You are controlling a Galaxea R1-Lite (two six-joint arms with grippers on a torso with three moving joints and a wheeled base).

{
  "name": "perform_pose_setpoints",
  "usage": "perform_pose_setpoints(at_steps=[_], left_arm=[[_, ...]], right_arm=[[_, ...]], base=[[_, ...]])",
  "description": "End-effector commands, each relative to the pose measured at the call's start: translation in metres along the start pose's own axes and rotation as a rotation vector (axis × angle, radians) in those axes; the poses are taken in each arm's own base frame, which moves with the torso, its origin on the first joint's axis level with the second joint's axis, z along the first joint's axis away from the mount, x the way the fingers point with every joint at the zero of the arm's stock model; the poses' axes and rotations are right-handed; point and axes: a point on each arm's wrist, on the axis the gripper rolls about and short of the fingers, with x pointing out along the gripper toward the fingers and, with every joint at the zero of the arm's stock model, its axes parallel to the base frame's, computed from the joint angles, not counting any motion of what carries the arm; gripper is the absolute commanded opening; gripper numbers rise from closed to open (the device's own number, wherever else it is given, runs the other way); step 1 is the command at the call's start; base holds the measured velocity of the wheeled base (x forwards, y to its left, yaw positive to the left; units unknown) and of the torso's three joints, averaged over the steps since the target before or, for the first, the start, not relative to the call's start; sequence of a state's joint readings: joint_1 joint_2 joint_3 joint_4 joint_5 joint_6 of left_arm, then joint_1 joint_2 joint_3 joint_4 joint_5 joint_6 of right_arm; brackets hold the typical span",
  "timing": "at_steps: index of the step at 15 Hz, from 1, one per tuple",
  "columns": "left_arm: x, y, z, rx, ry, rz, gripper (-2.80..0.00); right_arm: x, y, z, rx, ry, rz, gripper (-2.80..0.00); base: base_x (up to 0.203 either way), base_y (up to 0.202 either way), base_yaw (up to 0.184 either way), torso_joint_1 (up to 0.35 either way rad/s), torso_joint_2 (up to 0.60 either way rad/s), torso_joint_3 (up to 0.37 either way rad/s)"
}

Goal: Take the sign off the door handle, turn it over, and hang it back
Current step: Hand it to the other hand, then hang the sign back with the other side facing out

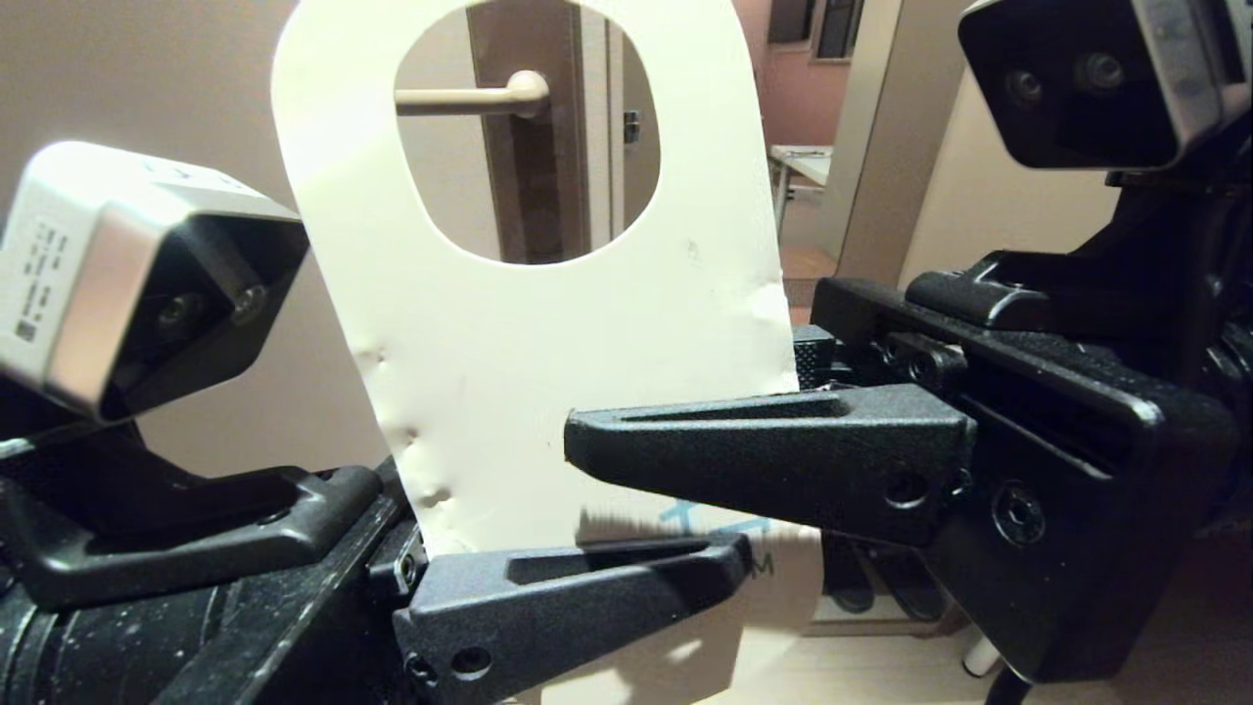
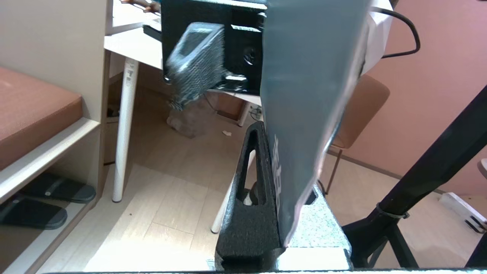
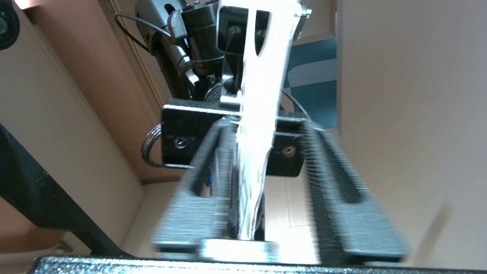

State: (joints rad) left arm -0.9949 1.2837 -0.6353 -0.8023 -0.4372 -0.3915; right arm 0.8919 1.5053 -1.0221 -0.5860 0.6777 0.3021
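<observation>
Mid-handover: left gripper (image 1: pixel 587 578) is clamped on the sign (image 1: pixel 548 323), white side up front — right gripper (image 3: pixel 277 213) jaws are parted around it, blurred. Next I'd guess the hole goes over the door handle (image 1: pixel 470 98).

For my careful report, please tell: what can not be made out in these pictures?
- Head view: the sign is cut off at the top edge; the left gripper and right gripper cover its print.
- Head view: the sign hides part of the door handle.
- Left wrist view: the print lies too steeply to read.
</observation>
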Motion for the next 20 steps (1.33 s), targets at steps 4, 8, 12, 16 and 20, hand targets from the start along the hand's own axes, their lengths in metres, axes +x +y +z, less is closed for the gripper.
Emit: perform_pose_setpoints(at_steps=[4, 8, 12, 16, 20], left_arm=[[-0.001, 0.001, 0.0, -0.001, -0.004, 0.005, -2.8], [-0.015, 0.003, -0.003, 0.003, -0.012, 0.043, -2.8], [-0.036, 0.016, -0.003, 0.021, -0.039, 0.161, -2.8], [-0.062, 0.028, -0.004, 0.052, -0.074, 0.301, -2.8], [-0.091, 0.044, -0.003, 0.108, -0.115, 0.496, -2.8]], right_arm=[[-0.003, 0.002, 0.0, -0.003, -0.005, -0.005, 0.0], [-0.007, 0.002, -0.003, 0.003, -0.024, -0.092, 0.0], [-0.014, 0.001, -0.009, 0.013, -0.042, -0.224, 0.0], [-0.023, -0.014, -0.011, 0.013, -0.1, -0.495, 0.0], [-0.058, -0.046, -0.021, -0.021, -0.11, -0.843, 0.0]], base=[[0.0, 0.0, 0.0, 0.0, 0.0, 0.0], [0.0, 0.0, 0.0, 0.0, 0.0, 0.0], [0.0, 0.0, 0.0, 0.0, 0.0, 0.0], [0.0, 0.0, 0.0, 0.0, 0.0, 0.0], [0.0, 0.0, 0.0, 0.0, 0.0, 0.0]])
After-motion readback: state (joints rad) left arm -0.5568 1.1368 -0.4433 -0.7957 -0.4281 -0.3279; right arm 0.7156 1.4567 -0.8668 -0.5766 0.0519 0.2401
